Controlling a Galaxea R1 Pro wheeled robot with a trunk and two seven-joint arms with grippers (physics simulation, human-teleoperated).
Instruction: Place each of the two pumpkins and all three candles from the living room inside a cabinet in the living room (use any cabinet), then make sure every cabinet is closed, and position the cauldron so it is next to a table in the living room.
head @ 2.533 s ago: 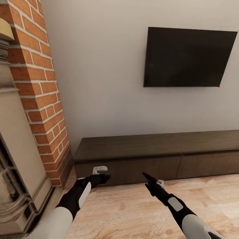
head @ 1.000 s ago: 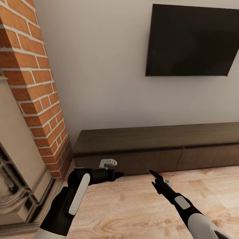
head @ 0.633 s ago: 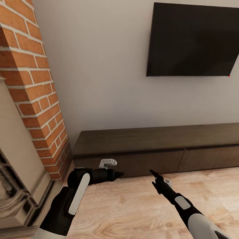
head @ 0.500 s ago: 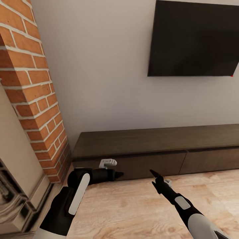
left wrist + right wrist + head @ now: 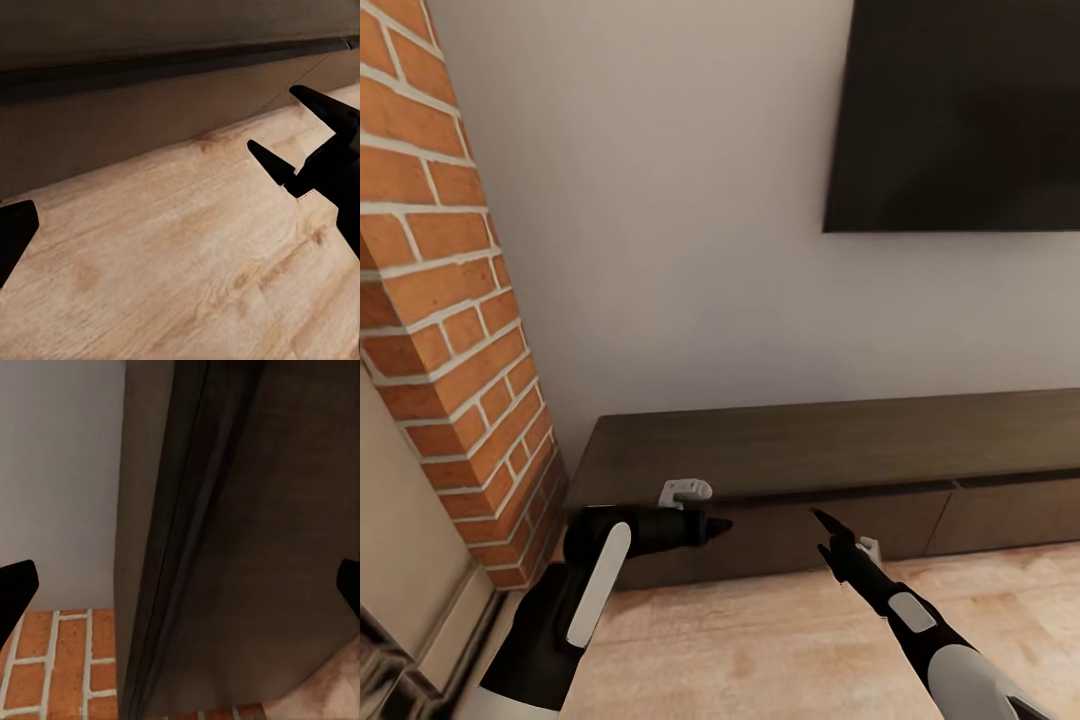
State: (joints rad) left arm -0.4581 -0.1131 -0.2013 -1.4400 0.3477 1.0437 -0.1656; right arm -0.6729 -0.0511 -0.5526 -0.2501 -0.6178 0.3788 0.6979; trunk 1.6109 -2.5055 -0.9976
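The cabinet (image 5: 810,445) is a long, low dark brown unit against the wall, and its drawer fronts are closed. My left gripper (image 5: 715,525) hovers just in front of its left drawer front, above the floor. In the left wrist view one of its own fingers (image 5: 15,232) sits at the frame's edge, so it is spread open and empty. My right gripper (image 5: 822,528) points at the same front further right. It is open and empty, and in the left wrist view the right gripper (image 5: 271,115) has its tips apart. The cabinet (image 5: 285,547) front is close ahead. The pumpkins, candles and cauldron are out of view.
A red brick fireplace column (image 5: 450,330) stands close on the left, beside the cabinet's end. A black TV (image 5: 960,120) hangs on the grey wall above. Pale wooden floor (image 5: 760,650) lies between me and the cabinet.
The camera has moved closer to the cabinet and shifted, so the cabinet and TV look larger. Since 2.5 s ago my left arm has bent up and reached forward. Both grippers have held still since.
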